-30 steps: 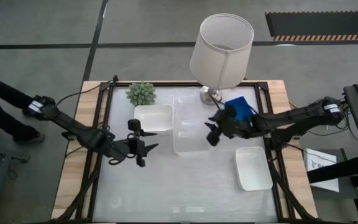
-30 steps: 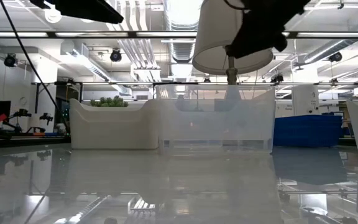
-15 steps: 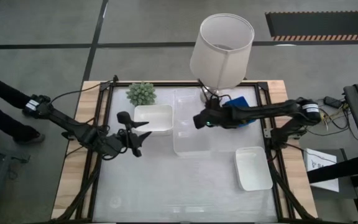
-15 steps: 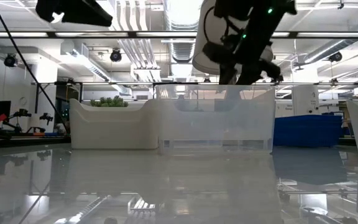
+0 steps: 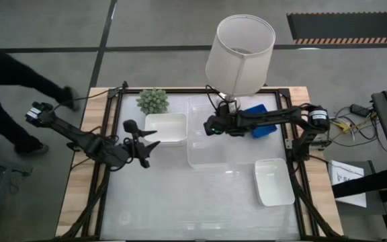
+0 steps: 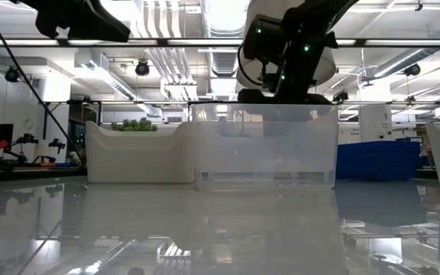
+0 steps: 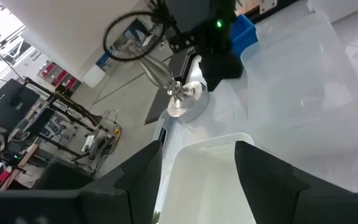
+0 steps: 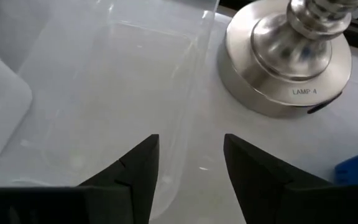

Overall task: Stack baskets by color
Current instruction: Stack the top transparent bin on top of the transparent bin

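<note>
On the left we see the left gripper (image 5: 142, 143) hanging over the table (image 5: 180, 202) with its fingers about half open and nothing between them, just beside the near white basket (image 5: 166, 128). Its wrist view looks down into that white basket (image 7: 210, 174) between the two fingers.

Further right, the right gripper (image 5: 209, 125) sits over the far clear basket (image 5: 203, 111), its fingers parted on either side of that basket's rim without closing on it; in the right wrist view the clear wall (image 8: 191, 93) runs up between the fingers, with the lamp base (image 8: 291, 68) just beside it. The blue basket (image 5: 261, 118) lies under the right arm, and a second white basket (image 5: 273, 181) sits near the table's right edge.

The low view shows the room: ceiling pipes and lights beyond a glossy white tabletop. From above, a person's dark-clad legs show at the left.
</note>
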Motion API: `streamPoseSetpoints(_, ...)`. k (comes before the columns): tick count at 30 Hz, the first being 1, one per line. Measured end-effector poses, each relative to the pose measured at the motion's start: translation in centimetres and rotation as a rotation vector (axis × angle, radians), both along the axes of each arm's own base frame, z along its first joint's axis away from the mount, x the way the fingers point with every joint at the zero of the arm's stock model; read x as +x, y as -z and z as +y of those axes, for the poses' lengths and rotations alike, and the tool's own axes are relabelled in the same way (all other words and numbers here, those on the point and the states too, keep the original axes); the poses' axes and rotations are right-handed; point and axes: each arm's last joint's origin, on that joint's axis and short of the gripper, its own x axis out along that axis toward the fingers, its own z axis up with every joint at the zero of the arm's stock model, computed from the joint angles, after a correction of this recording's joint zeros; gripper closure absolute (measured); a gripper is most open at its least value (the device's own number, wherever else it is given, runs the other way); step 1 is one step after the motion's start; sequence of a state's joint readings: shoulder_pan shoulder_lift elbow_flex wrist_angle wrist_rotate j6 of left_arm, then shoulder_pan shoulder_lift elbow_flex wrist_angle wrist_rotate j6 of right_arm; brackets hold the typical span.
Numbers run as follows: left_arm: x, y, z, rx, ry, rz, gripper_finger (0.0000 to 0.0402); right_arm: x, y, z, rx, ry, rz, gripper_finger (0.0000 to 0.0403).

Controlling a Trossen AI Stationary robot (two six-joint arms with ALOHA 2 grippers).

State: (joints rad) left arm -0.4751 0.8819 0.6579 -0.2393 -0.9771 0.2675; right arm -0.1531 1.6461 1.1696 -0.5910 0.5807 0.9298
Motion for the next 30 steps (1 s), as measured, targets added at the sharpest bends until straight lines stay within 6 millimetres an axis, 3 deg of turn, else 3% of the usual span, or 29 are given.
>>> streamPoseSetpoints(12, -0.3, -0.2, 0.1, -0.014, 0.000, -0.028, 0.0214, 1.2, 2.3, 0.8, -0.041, 0.006, 0.012, 0.0256)
streamPoseSetpoints(18, -0.3, -0.2, 0.1, -0.015, 0.000, -0.029, 0.0214, 1.5, 2.7, 1.0, -0.064, 0.005, 0.008, 0.0297)
streamPoseSetpoints(26, -0.3, -0.1, 0.1, -0.014, 0.000, -0.028, 0.0214, 1.7, 2.6, 1.3, -0.091, 0.005, -0.003, 0.0381)
streamPoseSetpoints(30, -0.3, -0.1, 0.1, -0.014, 0.000, -0.028, 0.0214, 1.7, 2.5, 1.6, -0.132, 0.011, -0.001, 0.0392)
